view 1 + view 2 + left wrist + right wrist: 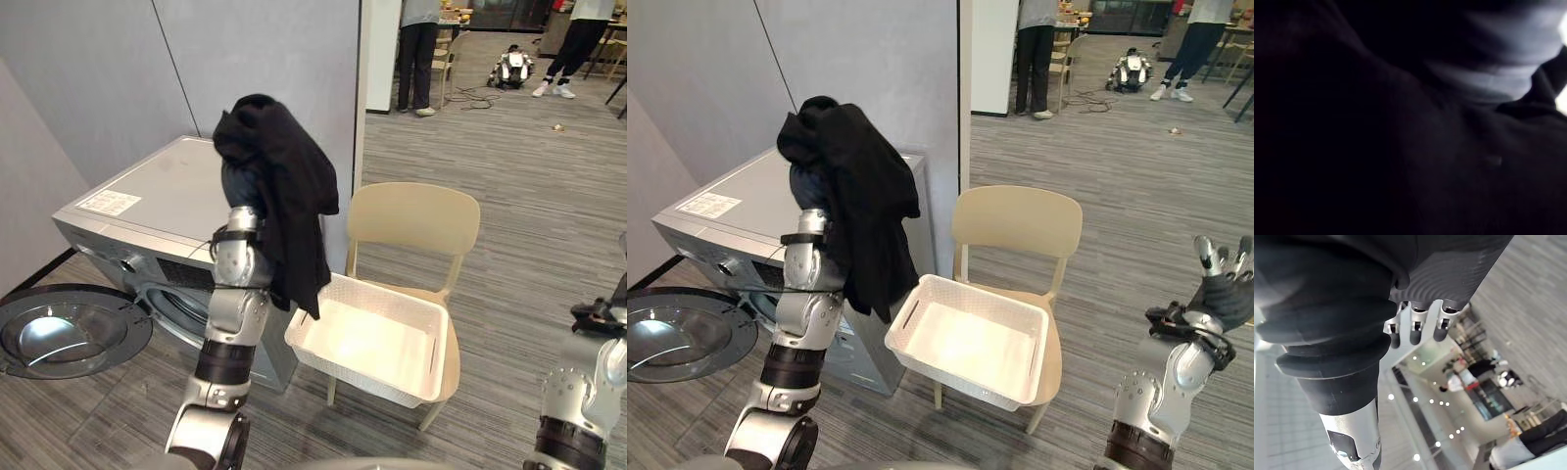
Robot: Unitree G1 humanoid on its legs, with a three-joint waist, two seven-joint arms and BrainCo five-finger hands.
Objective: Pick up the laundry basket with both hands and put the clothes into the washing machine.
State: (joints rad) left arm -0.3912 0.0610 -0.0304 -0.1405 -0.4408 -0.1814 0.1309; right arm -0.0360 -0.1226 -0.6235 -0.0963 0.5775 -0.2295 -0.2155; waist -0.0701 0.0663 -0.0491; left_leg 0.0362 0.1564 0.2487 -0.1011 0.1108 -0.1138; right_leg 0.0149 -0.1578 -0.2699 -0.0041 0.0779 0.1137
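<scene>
1. Garment (289, 196): black cloth is hanging over the raised left hand (238, 188) at upper centre-left of the frame. Its tail is trailing down beside the left arm (235, 313), toward the near corner of the basket.
2. Left hand: it is sitting under the cloth, so whether it is clamping the fabric or only carrying it draped cannot be told.
3. Right hand (1223, 289): it is hovering at the right edge, well apart from everything, its fingers straight and apart, holding nothing.
4. Laundry basket (367, 343): white and apparently empty, it is resting on the seat of the beige chair (416, 220) at centre.
5. Washing machine (167, 196): it is standing at the left against the grey wall. Its round door (69, 328) is lying open at lower left, and the drum opening (181, 304) is facing out behind the arm.
6. Step in hand, as judged: loading, with the garment lifted clear of the basket but not yet at the drum.
7. Next move, as judged: it calls for bringing the left arm down and leftward to the opening, feeding the trailing tail inside, then letting go.
</scene>
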